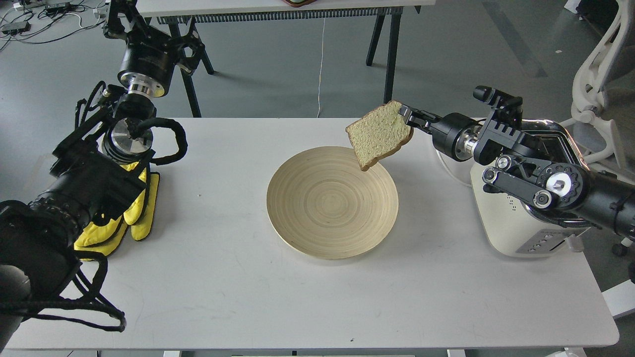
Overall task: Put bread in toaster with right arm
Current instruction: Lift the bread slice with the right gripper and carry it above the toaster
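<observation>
1. One square slice of pale speckled bread with a brown crust [379, 134] hangs tilted in the air, above the far right rim of the round pale wooden plate [297, 218], clear of the plate's surface.
2. Right tool [406, 117], slim and black with two fingers, is closed onto the slice's upper right corner; the fingers pinch the crust edge and the rest of the slice hangs down to the left.
3. Right arm [526, 163], black with silver joint caps, reaches in from the right edge and passes in front of and over the toaster.
4. Cream-white boxy toaster with a chrome top [511, 228] stands at the right end of the white counter [223, 287], well to the right of the plate; its slots are mostly hidden behind the arm.
5. Bread sits between plate and toaster in height and reach, touching neither.
6. Left arm [89, 188] rests at the left side of the counter, beside yellow gloves [139, 213].
7. Left tool [149, 37] points away, above the counter's far left corner; it is seen dark and end-on, so I cannot tell whether its fingers are apart.
</observation>
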Robot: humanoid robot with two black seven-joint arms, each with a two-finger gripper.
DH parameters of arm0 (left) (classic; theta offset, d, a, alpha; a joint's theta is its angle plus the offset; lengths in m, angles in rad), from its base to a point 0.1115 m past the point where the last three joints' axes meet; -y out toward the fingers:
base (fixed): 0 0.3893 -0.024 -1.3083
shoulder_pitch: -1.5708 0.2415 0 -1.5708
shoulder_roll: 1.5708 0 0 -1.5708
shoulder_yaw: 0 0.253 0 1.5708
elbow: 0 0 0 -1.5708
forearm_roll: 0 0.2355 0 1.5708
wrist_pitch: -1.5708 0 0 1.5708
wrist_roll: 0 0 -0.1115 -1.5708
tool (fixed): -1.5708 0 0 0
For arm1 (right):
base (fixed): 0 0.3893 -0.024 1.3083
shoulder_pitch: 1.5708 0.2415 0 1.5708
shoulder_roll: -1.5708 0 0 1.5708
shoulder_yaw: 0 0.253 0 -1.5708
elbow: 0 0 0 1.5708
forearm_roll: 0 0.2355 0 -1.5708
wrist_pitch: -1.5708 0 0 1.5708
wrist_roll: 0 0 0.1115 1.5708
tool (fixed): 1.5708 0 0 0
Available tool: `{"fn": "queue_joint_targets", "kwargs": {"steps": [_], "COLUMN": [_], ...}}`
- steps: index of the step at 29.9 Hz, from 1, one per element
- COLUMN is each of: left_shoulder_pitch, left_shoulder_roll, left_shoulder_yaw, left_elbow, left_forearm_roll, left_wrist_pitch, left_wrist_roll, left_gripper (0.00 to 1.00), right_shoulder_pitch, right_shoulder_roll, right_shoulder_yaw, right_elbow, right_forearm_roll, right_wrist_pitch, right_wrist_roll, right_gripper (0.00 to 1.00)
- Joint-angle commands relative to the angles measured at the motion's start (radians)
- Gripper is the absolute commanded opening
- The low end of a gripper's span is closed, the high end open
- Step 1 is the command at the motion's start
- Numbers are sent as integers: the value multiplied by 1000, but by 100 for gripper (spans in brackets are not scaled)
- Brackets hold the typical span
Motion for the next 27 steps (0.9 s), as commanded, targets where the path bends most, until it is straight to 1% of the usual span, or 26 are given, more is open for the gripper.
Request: {"fn": "queue_joint_targets", "kwargs": {"steps": [1, 7, 12, 15, 18, 23, 27], "left_shoulder_pitch": [0, 0, 0, 0, 0, 0, 0], "left_shoulder_roll": [0, 0, -2, -2, -2, -2, -2], "left_shoulder_yaw": [0, 0, 0, 0, 0, 0, 0], "left_elbow": [0, -1, -1, -1, -1, -1, -1], "left_forearm_roll": [0, 0, 0, 0, 0, 0, 0], "left_wrist_pitch": [0, 0, 0, 0, 0, 0, 0], "left_wrist_roll": [-1, 0, 0, 0, 0, 0, 0], "left_gripper": [100, 100, 100, 100, 100, 100, 100], "right_shoulder_pitch": [80, 154, 165, 165, 163, 148, 108], "right_shoulder_roll": [-164, -422, -620, -730, -806, -925, -970], "right_shoulder_yaw": [0, -6, -11, -11, -11, -13, -16], "right_elbow": [127, 297, 457, 523, 563, 649, 663], "right_forearm_roll": [0, -14, -101, -127, -160, -219, -247], "right_wrist_pitch": [2, 17, 48, 80, 112, 113, 113], "right_wrist_roll": [-32, -68, -130, -156, -159, -159, -159], "right_gripper": [0, 0, 0, 0, 0, 0, 0]}}
